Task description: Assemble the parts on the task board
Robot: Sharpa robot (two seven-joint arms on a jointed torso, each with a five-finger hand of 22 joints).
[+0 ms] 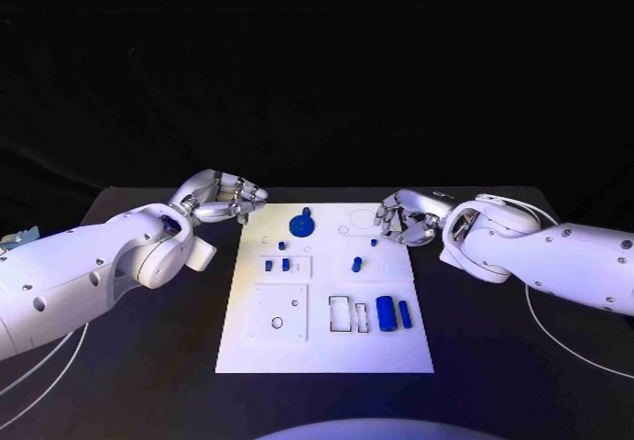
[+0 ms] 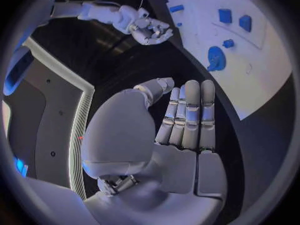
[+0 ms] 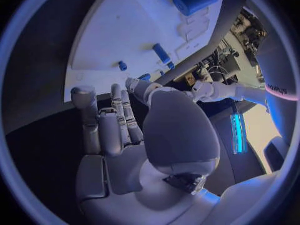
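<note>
One piece of lettering shows, in the right wrist view: small dark print on the white casing of the robot, running along the casing near the circle's rim. It is too small and bent to read with certainty. The flat white rectangular task board [image 1: 251, 353] and its small blue plastic parts [image 1: 386, 313] bear no readable text.

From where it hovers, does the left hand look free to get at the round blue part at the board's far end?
Probably yes: the left hand holds nothing, and nothing lies between it and the round blue part on the task board.
</note>
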